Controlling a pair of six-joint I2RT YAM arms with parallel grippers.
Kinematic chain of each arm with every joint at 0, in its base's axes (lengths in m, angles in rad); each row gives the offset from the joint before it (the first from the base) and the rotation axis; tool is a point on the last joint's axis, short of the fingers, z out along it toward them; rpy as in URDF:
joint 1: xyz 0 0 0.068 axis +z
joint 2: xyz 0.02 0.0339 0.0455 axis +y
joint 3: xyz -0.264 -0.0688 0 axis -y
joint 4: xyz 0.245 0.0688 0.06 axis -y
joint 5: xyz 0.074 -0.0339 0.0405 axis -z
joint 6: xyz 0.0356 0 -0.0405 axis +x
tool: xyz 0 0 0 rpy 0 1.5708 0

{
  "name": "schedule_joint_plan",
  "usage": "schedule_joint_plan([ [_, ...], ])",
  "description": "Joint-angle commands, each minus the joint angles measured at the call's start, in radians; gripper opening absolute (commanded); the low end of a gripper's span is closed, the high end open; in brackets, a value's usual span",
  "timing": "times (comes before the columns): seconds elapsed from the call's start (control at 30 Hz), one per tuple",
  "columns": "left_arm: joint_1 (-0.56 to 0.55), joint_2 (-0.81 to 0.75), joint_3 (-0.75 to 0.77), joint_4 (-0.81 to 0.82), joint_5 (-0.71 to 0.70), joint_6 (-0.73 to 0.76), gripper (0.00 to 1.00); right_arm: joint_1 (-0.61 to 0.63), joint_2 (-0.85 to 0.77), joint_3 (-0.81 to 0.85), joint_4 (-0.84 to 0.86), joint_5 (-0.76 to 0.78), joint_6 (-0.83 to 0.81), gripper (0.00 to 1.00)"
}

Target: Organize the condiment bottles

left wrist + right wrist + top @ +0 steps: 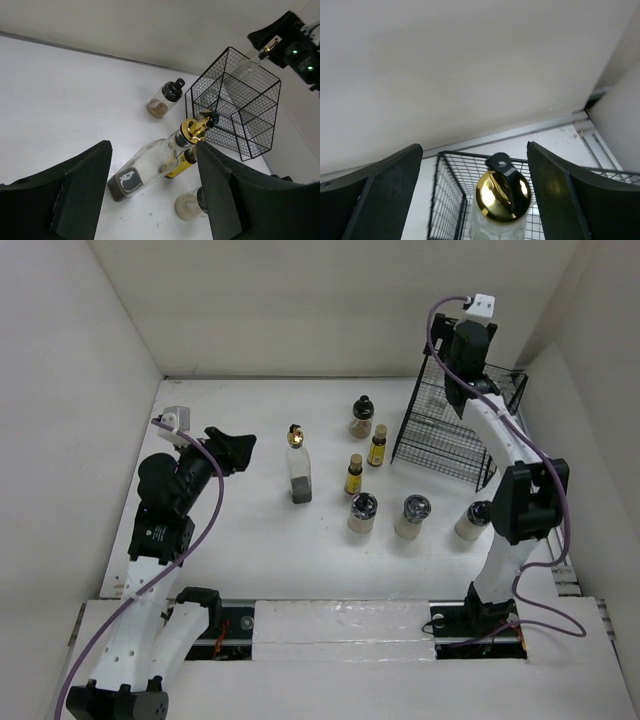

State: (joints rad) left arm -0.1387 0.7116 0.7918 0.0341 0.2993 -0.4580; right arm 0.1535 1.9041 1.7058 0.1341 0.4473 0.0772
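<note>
My right hand (476, 200) is black. Between its fingers I see a clear glass bottle (496, 229) with a shiny gold pourer (502, 196); beneath it is a black wire-grid basket (450, 435). Ahead of my black left hand (152, 200), a second clear bottle (150, 162) has a gold top and a dark bottom. An amber bottle (182, 162) is just behind it on the white desk (60, 100).

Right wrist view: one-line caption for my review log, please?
Gold pourer of a clear glass bottle framed between the fingers of the right gripper, above the black wire basket.
</note>
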Motion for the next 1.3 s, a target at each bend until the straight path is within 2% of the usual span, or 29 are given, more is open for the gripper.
schedule_joint_plan([
  [0.0,-0.004,-0.004,0.003,0.026,-0.034,-0.004,0.64,-0.002,-0.18,0.049,-0.002,-0.23,-0.063,0.91],
  [0.03,-0.004,-0.004,0.012,0.009,-0.061,-0.004,0.66,0.007,-0.206,0.028,-0.002,-0.34,-0.083,0.91],
  [0.1,-0.004,-0.004,0.026,-0.002,-0.071,-0.013,0.66,0.056,-0.279,-0.052,-0.002,-0.436,-0.143,0.84],
  [0.23,-0.004,-0.004,0.026,-0.002,-0.118,-0.034,0.66,0.165,-0.376,-0.228,0.041,-0.744,-0.218,0.06],
  [0.27,-0.004,-0.004,0.026,-0.011,-0.118,-0.034,0.66,0.191,-0.393,-0.268,0.056,-0.857,-0.231,0.02],
  [0.33,-0.004,-0.004,0.026,-0.011,-0.118,-0.034,0.64,0.28,-0.433,-0.383,0.12,-0.944,-0.273,0.01],
  [0.43,-0.004,-0.004,0.017,-0.002,-0.118,-0.034,0.64,0.383,-0.456,-0.451,0.121,-1.01,-0.333,0.46],
  [0.5,-0.004,0.008,0.026,-0.002,-0.097,-0.034,0.64,0.406,-0.467,-0.477,0.096,-1.08,-0.373,0.75],
  [0.6,0.005,-0.003,0.015,0.016,-0.088,-0.044,0.64,0.437,-0.427,-0.477,0.076,-1.133,-0.39,0.89],
  [0.73,0.005,-0.003,0.015,0.016,-0.078,-0.044,0.64,0.489,-0.353,-0.423,0.047,-1.188,-0.413,0.93],
  [1.0,0.014,-0.015,0.006,0.026,-0.078,-0.044,0.64,0.566,-0.195,-0.272,0.061,-1.133,-0.393,0.93],
  [1.1,0.014,-0.015,0.006,0.017,-0.078,-0.044,0.64,0.566,-0.133,-0.239,0.084,-1.133,-0.358,0.88],
  [1.13,0.014,-0.024,0.006,0.016,-0.078,-0.044,0.64,0.566,-0.119,-0.239,0.128,-1.122,-0.343,0.85],
  [1.17,0.014,-0.024,0.006,0.016,-0.078,-0.044,0.64,0.566,-0.094,-0.23,0.139,-1.122,-0.329,0.78],
  [1.27,0.014,-0.034,0.006,0.016,-0.078,-0.044,0.64,0.566,-0.063,-0.219,0.139,-1.104,-0.318,0.7],
])
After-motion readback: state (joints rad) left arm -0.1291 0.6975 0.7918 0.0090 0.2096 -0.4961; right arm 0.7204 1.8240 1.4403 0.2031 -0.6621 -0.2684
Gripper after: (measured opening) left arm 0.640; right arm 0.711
